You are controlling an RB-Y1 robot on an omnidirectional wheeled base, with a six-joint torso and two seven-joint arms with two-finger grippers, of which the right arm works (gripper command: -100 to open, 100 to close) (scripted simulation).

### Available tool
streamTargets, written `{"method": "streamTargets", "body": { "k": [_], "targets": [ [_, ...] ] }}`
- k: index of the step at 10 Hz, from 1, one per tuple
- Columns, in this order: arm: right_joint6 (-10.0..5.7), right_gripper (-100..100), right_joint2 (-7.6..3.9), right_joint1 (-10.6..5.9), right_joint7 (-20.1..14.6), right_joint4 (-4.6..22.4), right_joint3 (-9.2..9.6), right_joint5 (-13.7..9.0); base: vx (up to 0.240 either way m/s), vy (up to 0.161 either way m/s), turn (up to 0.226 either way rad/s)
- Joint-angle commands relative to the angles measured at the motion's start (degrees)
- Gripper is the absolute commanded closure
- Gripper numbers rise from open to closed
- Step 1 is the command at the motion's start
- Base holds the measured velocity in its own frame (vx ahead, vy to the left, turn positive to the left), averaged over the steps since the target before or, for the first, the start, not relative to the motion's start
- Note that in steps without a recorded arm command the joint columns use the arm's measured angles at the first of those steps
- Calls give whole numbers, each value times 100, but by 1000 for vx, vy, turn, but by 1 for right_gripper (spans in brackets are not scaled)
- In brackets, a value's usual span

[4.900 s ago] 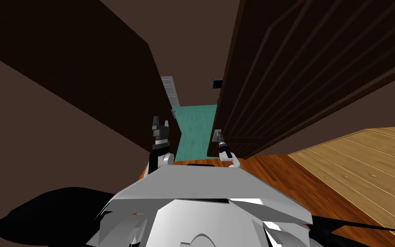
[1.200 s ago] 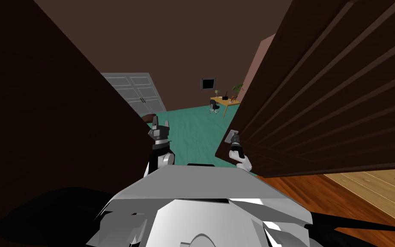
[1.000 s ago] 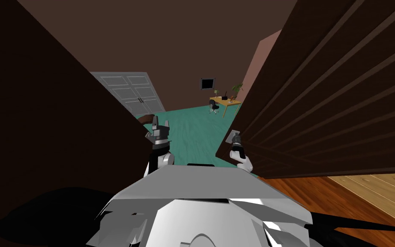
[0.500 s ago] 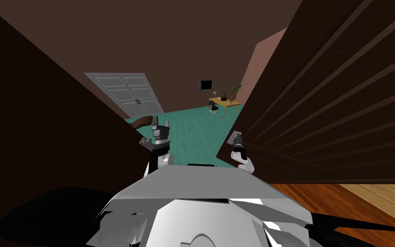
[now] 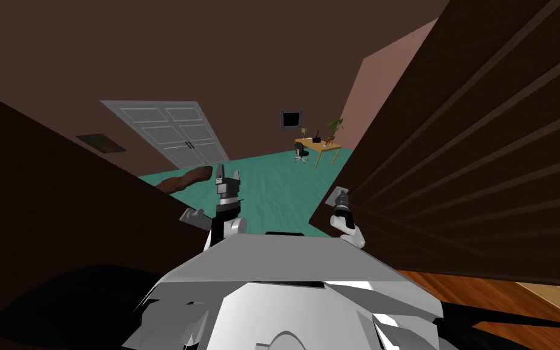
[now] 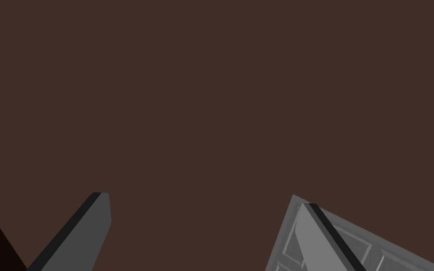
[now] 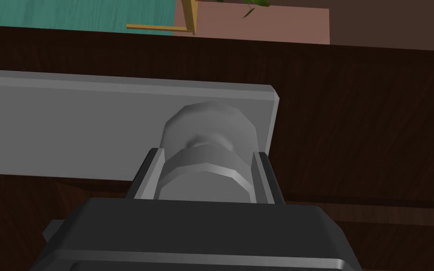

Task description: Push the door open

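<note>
The dark door [image 5: 473,146] fills the right side of the head view and stands ajar — green floor [image 5: 273,182] shows in the middle gap. The right arm reaches up and forward to the door's free edge at centre right. Its hand [image 7: 206,155] is clenched on the grey knob [image 7: 209,124], fingers pressing both sides, against a grey plate [image 7: 79,122]. The left hand [image 5: 227,176] points upward just left of centre, released — fingers spread apart.
</note>
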Motion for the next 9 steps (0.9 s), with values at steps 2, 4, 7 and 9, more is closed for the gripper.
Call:
{"method": "streamTargets", "body": {
  "k": [2,4,7,9],
  "targets": [
    [21,100,36,62,43,-119,-247,-36,246,33,-72],
    [24,100,98,88,70,-151,-382,-56,217,17,-55],
    [14,100,79,111,90,-158,-497,-73,131,0,-31],
    [18,100,62,131,112,-184,-621,-94,198,-16,-39]
  ]
}}
